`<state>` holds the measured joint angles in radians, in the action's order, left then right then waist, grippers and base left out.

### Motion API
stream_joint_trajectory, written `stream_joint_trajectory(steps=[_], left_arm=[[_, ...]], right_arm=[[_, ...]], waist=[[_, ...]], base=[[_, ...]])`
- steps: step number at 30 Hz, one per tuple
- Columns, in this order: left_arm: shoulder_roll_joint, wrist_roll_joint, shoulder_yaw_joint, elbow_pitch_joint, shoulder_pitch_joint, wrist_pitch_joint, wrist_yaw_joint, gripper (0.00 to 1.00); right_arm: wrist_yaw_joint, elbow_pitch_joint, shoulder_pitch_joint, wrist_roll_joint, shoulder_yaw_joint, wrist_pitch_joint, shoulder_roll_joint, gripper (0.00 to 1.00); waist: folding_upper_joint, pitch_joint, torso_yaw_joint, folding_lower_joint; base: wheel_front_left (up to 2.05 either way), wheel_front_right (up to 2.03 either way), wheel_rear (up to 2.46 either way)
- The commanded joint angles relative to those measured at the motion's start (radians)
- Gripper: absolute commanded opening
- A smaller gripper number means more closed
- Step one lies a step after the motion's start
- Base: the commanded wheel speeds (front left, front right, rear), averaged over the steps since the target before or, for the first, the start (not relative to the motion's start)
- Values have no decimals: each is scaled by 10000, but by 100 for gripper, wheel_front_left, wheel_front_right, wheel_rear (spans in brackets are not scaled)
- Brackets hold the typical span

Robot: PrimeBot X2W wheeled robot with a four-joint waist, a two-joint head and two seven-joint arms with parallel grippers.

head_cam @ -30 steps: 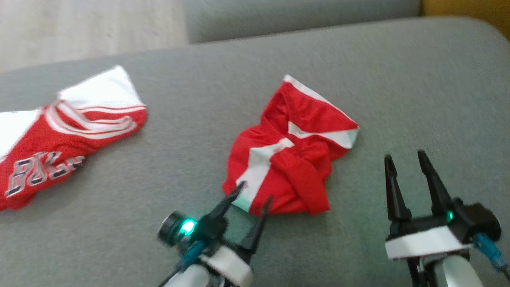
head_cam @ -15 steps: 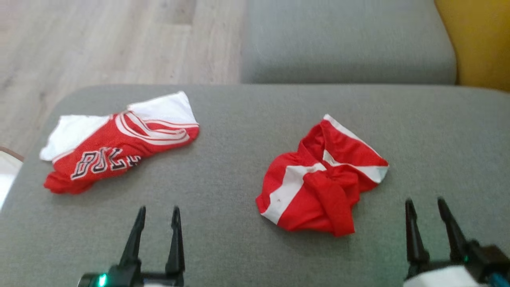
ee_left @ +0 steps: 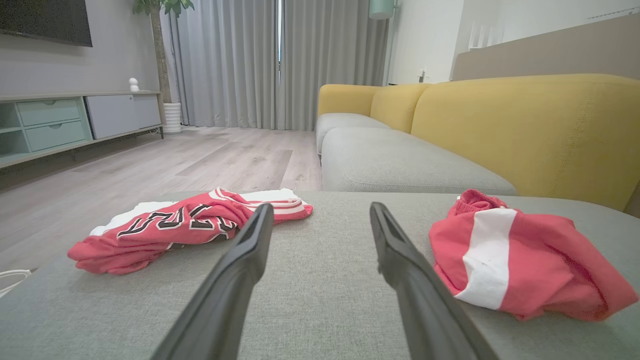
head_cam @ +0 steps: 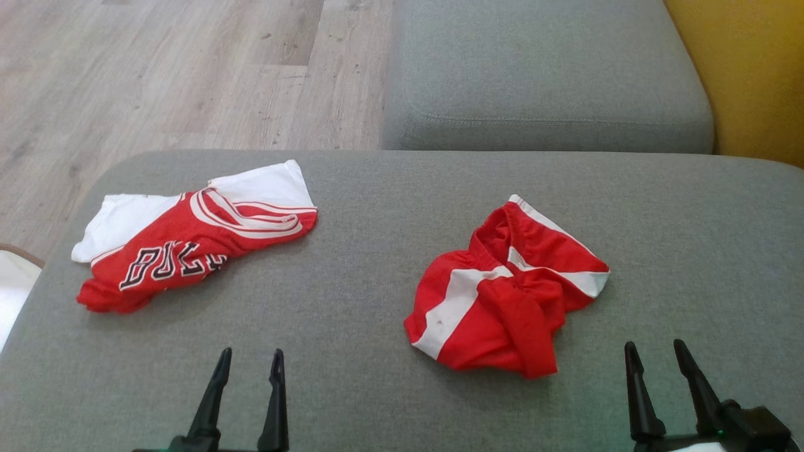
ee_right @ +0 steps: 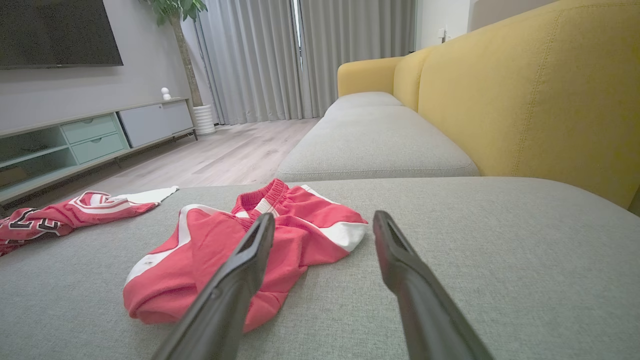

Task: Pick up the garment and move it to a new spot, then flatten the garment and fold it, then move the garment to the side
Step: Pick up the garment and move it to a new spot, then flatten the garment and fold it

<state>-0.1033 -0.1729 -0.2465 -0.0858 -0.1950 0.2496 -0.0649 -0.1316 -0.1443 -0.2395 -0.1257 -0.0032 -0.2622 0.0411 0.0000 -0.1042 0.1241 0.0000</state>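
Garment lies crumpled just ahead and left of right hand.

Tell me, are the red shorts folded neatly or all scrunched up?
Scrunched up. The red shorts lie in a crumpled heap on the grey cushion, one part twisted across the white stripe, waistband bunched, nothing flat.

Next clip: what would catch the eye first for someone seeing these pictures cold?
Two bright red-and-white garments stand out on the grey cushion: crumpled shorts right of centre, and a lettered jersey lying apart from them on the left. The left gripper and right gripper stand open and empty at the near edge. A yellow sofa back rises on the right.
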Motion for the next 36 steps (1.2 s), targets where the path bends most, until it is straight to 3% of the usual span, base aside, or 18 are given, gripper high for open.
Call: stream_joint_trajectory(steps=[1,15,36], left_arm=[[164,113,493,244,272,122,76,100],[476,486,832,-3,404,122,501,100],[528,451,890,-125,491,122,490,100]], right_arm=[[9,291,408,17,247,4,91,100],[9,343,534,138,304,4,91,100],[9,310,664,184,455,4,91,100]], waist=[[0,-4,-10,0],[0,106,-61,0],[0,324,-449,0]], base=[[0,0,0],[0,0,0],[0,0,0]])
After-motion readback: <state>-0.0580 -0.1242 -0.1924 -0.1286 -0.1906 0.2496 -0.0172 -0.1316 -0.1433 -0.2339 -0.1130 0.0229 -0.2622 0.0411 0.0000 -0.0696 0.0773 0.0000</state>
